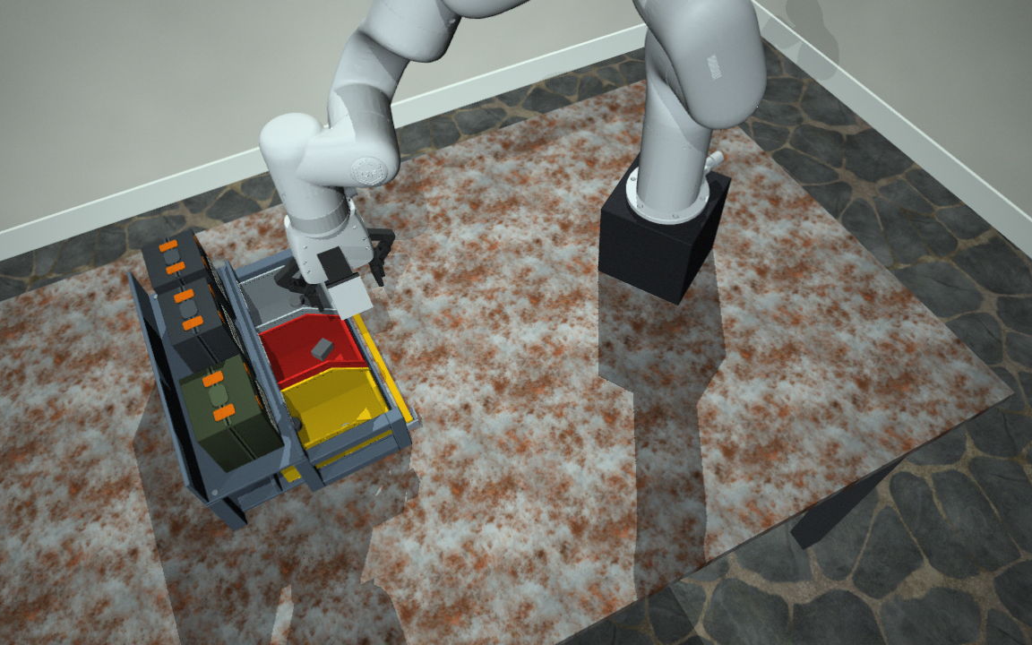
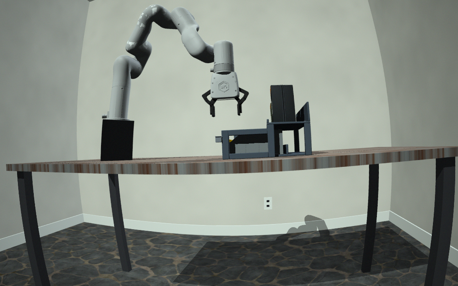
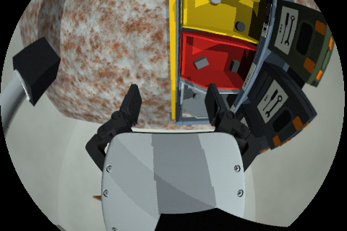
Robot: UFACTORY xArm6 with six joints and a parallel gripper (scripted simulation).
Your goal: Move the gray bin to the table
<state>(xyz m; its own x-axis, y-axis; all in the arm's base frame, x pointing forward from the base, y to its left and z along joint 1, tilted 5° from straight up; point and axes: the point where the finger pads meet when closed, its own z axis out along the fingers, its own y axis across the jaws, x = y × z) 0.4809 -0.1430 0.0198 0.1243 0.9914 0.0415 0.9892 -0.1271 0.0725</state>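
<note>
Sitting on the shelf (image 1: 272,468) (image 2: 225,145) (image 3: 268,0), the gray bin (image 1: 270,298) (image 2: 246,148) (image 3: 191,105) lies below the open tool (image 1: 348,295) (image 2: 226,114) (image 3: 173,92).

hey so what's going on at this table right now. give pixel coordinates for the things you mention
The arm's gripper (image 1: 340,284) (image 2: 226,114) (image 3: 173,92) hangs open in the air above the front of the shelf, holding nothing. The gray bin (image 1: 267,298) (image 3: 195,105) is on the shelf, next to the red bin (image 1: 295,346) (image 3: 217,76), with the yellow bin (image 1: 331,405) (image 3: 224,14) beyond. It looks set to go for the gray one.

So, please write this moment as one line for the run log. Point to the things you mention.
gripper (image 1: 340,290) (image 2: 226,114) (image 3: 173,92): open, in air above shelf (image 1: 355,460) (image 2: 225,145) | gray bin (image 1: 267,300) (image 3: 191,106): on shelf, not grasped | red bin (image 1: 295,348) (image 3: 217,73), yellow bin (image 1: 335,405) (image 3: 224,14): on shelf
</note>
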